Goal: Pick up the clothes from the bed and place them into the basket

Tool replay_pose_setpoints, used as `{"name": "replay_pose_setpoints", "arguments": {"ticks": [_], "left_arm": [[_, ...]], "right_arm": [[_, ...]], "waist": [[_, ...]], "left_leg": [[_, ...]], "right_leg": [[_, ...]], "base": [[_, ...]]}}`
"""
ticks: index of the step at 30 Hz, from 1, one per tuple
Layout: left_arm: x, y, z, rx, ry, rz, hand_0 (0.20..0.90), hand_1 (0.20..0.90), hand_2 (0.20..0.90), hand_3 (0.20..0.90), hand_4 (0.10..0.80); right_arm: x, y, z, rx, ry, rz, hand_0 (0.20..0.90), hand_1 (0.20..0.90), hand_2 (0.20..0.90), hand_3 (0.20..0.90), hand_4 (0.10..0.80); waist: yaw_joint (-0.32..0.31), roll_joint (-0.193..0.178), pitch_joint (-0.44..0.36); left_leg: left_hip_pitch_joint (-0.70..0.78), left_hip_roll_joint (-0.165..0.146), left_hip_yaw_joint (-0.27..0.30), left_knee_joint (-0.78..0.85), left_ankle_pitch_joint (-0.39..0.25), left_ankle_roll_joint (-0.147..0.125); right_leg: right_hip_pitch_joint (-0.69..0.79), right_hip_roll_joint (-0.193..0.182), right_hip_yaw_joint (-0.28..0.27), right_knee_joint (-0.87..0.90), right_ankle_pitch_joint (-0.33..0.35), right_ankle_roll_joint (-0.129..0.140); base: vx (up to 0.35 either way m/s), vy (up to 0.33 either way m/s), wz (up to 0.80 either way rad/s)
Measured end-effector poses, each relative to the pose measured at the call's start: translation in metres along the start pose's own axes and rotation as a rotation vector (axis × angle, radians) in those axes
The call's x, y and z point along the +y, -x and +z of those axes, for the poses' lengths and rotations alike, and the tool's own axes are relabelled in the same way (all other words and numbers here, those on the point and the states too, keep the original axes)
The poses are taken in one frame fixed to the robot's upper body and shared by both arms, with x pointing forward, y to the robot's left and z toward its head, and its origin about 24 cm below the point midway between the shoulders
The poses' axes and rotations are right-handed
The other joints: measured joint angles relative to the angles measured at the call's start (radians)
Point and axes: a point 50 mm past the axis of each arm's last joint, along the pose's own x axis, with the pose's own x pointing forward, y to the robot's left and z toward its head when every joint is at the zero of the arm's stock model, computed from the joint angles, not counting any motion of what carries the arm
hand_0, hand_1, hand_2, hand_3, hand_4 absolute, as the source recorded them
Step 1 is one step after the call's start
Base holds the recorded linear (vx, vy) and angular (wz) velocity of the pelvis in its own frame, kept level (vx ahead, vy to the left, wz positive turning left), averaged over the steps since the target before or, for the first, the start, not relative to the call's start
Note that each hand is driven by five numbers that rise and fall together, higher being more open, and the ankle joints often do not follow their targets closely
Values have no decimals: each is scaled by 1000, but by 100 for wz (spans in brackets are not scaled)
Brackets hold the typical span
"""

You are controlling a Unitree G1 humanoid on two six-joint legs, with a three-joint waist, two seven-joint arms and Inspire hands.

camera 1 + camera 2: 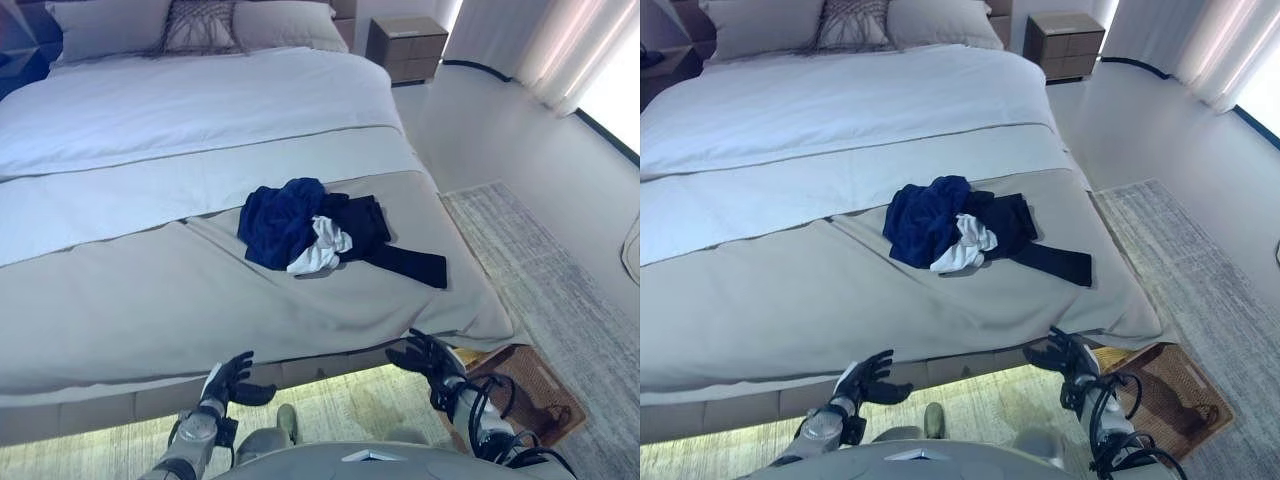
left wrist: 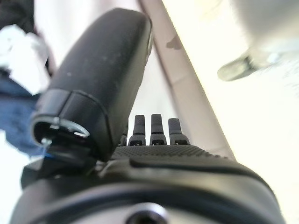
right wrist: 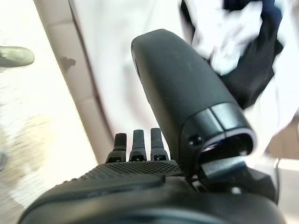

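A heap of clothes lies on the grey cover near the foot of the bed (image 1: pixel 120 300): a dark blue garment (image 1: pixel 280 220), a white piece (image 1: pixel 322 248) and black trousers (image 1: pixel 400 258). A brown woven basket (image 1: pixel 535 390) stands on the rug at the bed's right corner. My left hand (image 1: pixel 232 378) is open and empty, low in front of the bed's foot edge. My right hand (image 1: pixel 428 354) is open and empty, by the bed's corner next to the basket. The clothes also show past the thumb in the right wrist view (image 3: pixel 233 46).
Pillows (image 1: pixel 200 25) lie at the head of the bed. A wooden nightstand (image 1: pixel 406 45) stands at the back right. A patterned rug (image 1: pixel 560 270) covers the floor to the right. Curtains (image 1: pixel 560 45) hang at the far right.
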Motion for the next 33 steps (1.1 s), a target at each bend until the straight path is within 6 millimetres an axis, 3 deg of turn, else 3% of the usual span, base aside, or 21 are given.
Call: {"name": "replay_pose_setpoints", "arguments": {"ticks": [2, 3, 4, 5, 7, 10, 13, 16, 22, 26, 33], "left_arm": [[6, -8, 24, -63, -18, 16, 900, 900, 900, 900, 800], [6, -12, 36, -92, -19, 16, 900, 900, 900, 900, 800], [4, -14, 41, -106, -11, 13, 900, 900, 900, 900, 800], [-3, -14, 49, -136, 29, 10, 900, 900, 900, 900, 800], [-8, -12, 60, -189, 75, -7, 900, 900, 900, 900, 800], [-10, -12, 72, -249, 104, -16, 900, 900, 900, 900, 800], [-15, -10, 86, -321, 126, -43, 900, 900, 900, 900, 800], [-21, -8, 112, -430, 175, -87, 900, 900, 900, 900, 800], [-20, 0, 152, -615, 257, -98, 900, 900, 900, 900, 800], [-16, 6, 178, -710, 316, -81, 900, 900, 900, 900, 800], [-26, 16, 198, -793, 343, -125, 900, 900, 900, 900, 800]], "right_arm": [[10, -4, 25, -103, 10, -5, 900, 900, 900, 900, 800], [11, -7, 39, -148, 12, -20, 900, 900, 900, 900, 800], [13, -10, 48, -168, 15, -30, 900, 900, 900, 900, 800], [13, -13, 63, -194, 39, -39, 900, 900, 900, 900, 800], [12, -18, 101, -286, 103, -46, 900, 900, 900, 900, 800], [5, -20, 152, -400, 151, -85, 900, 900, 900, 900, 800], [-1, -16, 210, -515, 203, -158, 900, 900, 900, 900, 800], [-6, -6, 265, -607, 213, -223, 900, 900, 900, 900, 800], [-15, -8, 273, -563, 197, -306, 900, 900, 900, 900, 800], [-18, -3, 287, -597, 200, -407, 900, 900, 900, 900, 800], [-12, 8, 314, -639, 352, -530, 900, 900, 900, 900, 800]], "waist": [[-9, -2, 14], [-23, -9, 29], [-9, -8, 36], [-4, 6, 47], [33, 40, 78], [46, 58, 112], [74, 63, 138], [97, 82, 200], [124, 108, 231], [133, 131, 272], [131, 134, 311]], "left_leg": [[-67, -21, -76, 3, 29, -20], [-81, -39, -109, 5, 43, -13], [-83, -58, -131, 5, 49, -24], [-91, -63, -134, 20, 41, -48], [-111, -46, -114, 40, 14, -78], [-151, 3, -22, 67, 10, -84], [-212, 12, -32, 84, 27, -93], [-247, 9, -45, 87, 55, -107], [-288, -38, -69, 115, 55, -107], [-320, -62, -65, 165, 44, -97], [-395, -66, -54, 246, 17, -85]], "right_leg": [[-32, 76, 79, -211, 6, -8], [-29, 91, 115, -285, 23, -31], [-23, 100, 121, -306, 53, -71], [-2, 80, 91, -328, 103, -91], [24, 85, 57, -375, 131, -97], [19, 94, -6, -378, 134, -102], [-36, 103, -21, -364, 131, -107], [-95, 91, -38, -288, 100, -121], [-207, 17, -46, -70, -16, -129], [-258, -16, -39, 20, -48, -131], [-330, -21, -14, 80, -63, -142]], "base": [[-22, -204, 114], [60, -163, 118], [60, -201, 104], [10, -119, 44], [-14, -82, 35], [-90, -3, 53], [-78, 94, 14], [30, 131, 18], [23, 128, 22], [19, 90, 7], [18, 39, -2]]}}
